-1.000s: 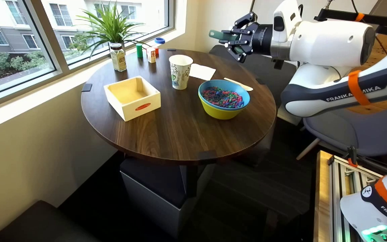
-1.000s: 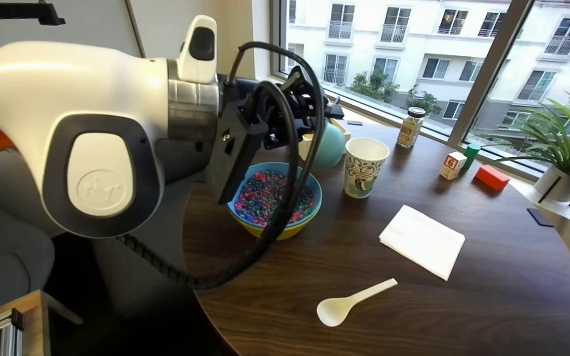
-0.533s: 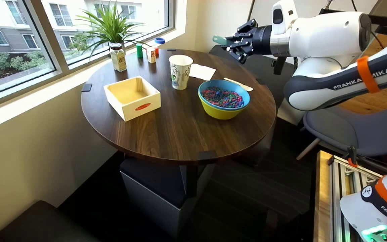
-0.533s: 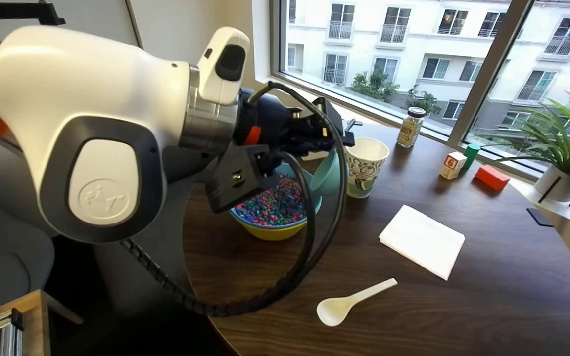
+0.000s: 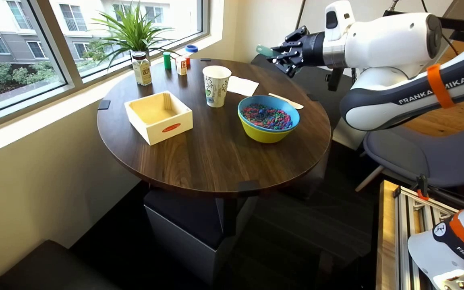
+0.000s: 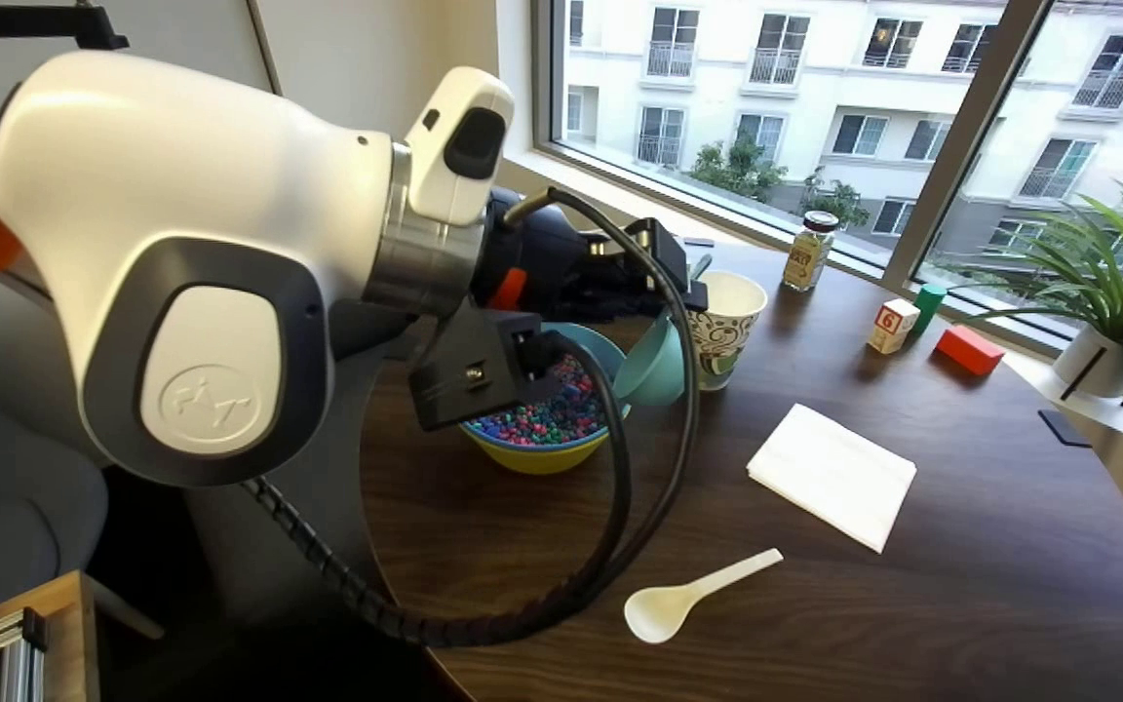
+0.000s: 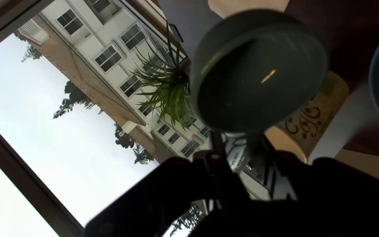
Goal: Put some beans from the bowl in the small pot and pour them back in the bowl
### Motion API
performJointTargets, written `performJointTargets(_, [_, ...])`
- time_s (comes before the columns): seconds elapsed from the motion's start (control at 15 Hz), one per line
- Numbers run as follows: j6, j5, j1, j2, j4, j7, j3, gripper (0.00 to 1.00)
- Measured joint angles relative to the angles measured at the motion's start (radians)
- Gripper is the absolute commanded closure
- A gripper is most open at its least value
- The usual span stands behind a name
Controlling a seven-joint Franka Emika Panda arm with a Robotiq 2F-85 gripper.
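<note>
round table (image 5: 208, 161): one cup (image 5: 216, 86), one spoon (image 6: 703, 588), the bowl (image 5: 266, 136) of beans (image 5: 267, 117); tool (image 5: 274, 53) gripping one small pot (image 6: 654, 370).

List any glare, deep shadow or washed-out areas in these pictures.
Wrist view: sky washed nearly white, the gripper almost a black silhouette, a yellow glint inside the shaded small pot. In an exterior view, the windowsill glares almost white and the floor lies in deep shadow; in an exterior view, the block marked 6 casts a soft shadow on the tabletop.
</note>
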Motion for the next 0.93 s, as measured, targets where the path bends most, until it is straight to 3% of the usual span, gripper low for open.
performJointTargets(0.93, [-0.331,0.005,-0.051,0.285,0.155,0.107,-0.01,0.94])
